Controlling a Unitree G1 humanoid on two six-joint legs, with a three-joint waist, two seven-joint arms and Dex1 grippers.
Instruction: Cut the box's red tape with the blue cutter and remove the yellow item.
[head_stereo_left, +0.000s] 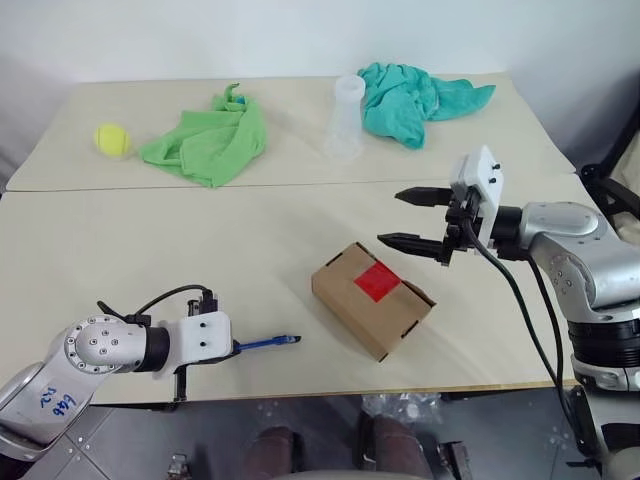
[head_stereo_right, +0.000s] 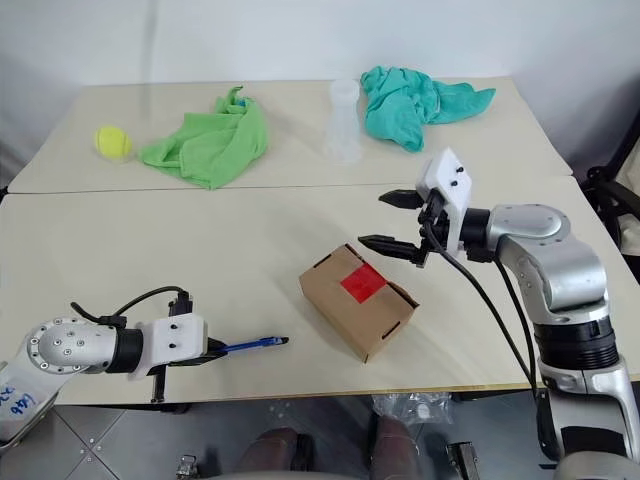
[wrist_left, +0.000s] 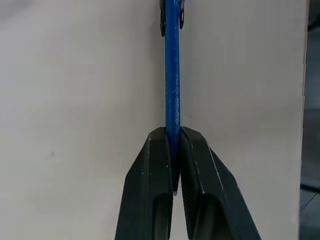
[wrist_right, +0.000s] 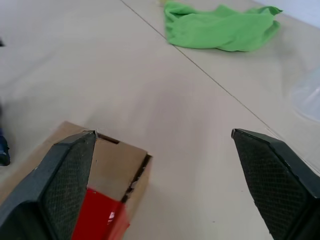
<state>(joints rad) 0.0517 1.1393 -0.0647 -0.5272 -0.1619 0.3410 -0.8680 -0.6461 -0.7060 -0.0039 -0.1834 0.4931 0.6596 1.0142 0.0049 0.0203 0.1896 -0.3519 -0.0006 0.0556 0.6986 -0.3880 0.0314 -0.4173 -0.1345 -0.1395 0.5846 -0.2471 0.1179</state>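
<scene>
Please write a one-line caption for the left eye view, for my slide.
Left gripper holds the blue cutter; right gripper hovers open above the taped box.

Two black, wedge-shaped fingers (wrist_left: 150, 190) of the left gripper (wrist_left: 172, 137) rise from the lower edge and lean together until their tips meet. Pinched between those tips is the slim, dark-blue, pen-like cutter (wrist_left: 172, 75), a straight rod that runs on from the fingertips in line with the gripper. Its lower end shows in the narrow slit between the fingers, and at its far end a small dark fitting sits on either side of the shaft. Behind it lies the pale beige, smooth tabletop (wrist_left: 75, 100). Along one side the table's straight edge (wrist_left: 305, 100) gives way to a darker grey strip.
</scene>
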